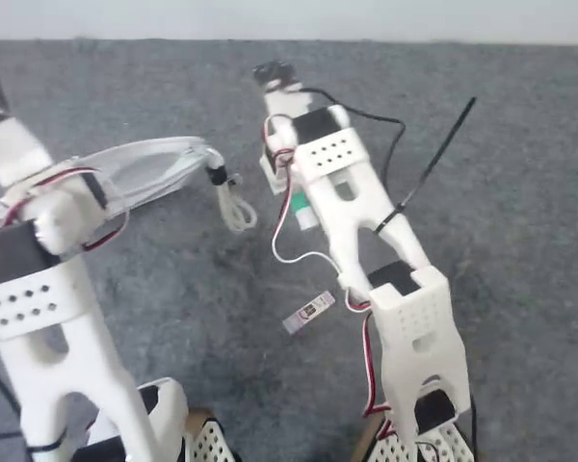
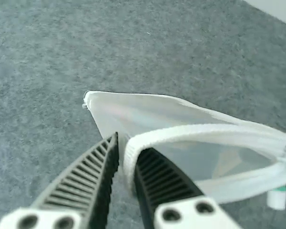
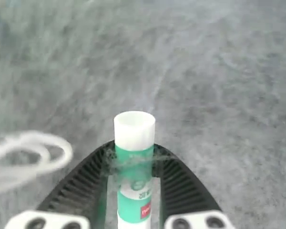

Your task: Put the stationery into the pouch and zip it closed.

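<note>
White, half see-through fabric makes the pouch [image 2: 181,119] [image 1: 154,166], and its mouth stands open. The left jaws are pressed together on the thick white rim of this mouth, so the rim is pinched between them. The body of the pouch stretches away beyond their tips. A white cord [image 1: 234,208] [image 3: 24,157] in loops is at the far end of the pouch. It is between the left jaws and the right jaws, near the right ones.

The right jaws pinch a glue stick [image 3: 134,157] [image 1: 302,206], green with a white cap. They grip it by the green body, and the capped end points out past their tips. The glue stick is apart from the pouch, beyond its cord end.

A small flat piece with a label [image 1: 308,311] lies on the table [image 1: 520,289] behind the right jaws, close to the right arm [image 1: 366,226]. A thin black cable tie end juts out from the other side of this arm, away from the pouch. The table has a grey, felt-like cover. The left arm [image 1: 39,298] stands well apart from the right one.
</note>
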Tool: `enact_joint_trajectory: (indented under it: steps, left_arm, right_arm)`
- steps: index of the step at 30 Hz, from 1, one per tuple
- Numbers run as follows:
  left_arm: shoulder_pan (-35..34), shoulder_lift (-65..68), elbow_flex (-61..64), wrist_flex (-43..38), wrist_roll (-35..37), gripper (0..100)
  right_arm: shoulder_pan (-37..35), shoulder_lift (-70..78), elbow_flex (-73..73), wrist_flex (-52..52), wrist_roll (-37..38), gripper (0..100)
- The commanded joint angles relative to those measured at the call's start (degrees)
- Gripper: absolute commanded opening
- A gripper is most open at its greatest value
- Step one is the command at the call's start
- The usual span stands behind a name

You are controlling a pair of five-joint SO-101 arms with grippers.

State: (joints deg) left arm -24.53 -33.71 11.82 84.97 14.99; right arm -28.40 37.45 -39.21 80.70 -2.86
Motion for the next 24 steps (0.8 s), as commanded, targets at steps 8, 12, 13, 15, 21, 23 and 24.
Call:
enact_joint_trajectory:
  steps: [8, 12, 13, 15, 21, 23, 24]
  left_arm:
    - [8.35, -2.55, -1.01, -1.67, 0.62, 1]
    - [8.18, -2.55, -0.84, -1.58, 0.53, 1]
    - [8.18, -2.55, -0.75, -1.58, 0.53, 1]
    - [8.18, -2.55, -0.75, -1.58, 0.53, 1]
    - [8.18, -2.46, -0.75, -1.58, 0.53, 1]
    - [8.18, -2.46, -0.75, -1.58, 0.53, 1]
    - [8.18, -2.46, -0.66, -1.58, 0.53, 1]
  right_arm:
    - [5.85, -5.41, -2.64, -4.70, -7.91, 0.6]
    - [5.49, -9.71, -2.46, -1.71, -7.82, 0.6]
    - [5.41, -11.47, -2.37, -0.57, -7.82, 0.6]
    - [5.41, -14.37, -2.29, 1.71, -7.82, 0.6]
    - [4.70, -19.74, -2.20, 6.81, -7.82, 0.6]
    - [3.47, -21.58, -2.20, 8.66, -7.82, 0.6]
    - [2.86, -22.46, -2.20, 9.71, -7.82, 0.6]
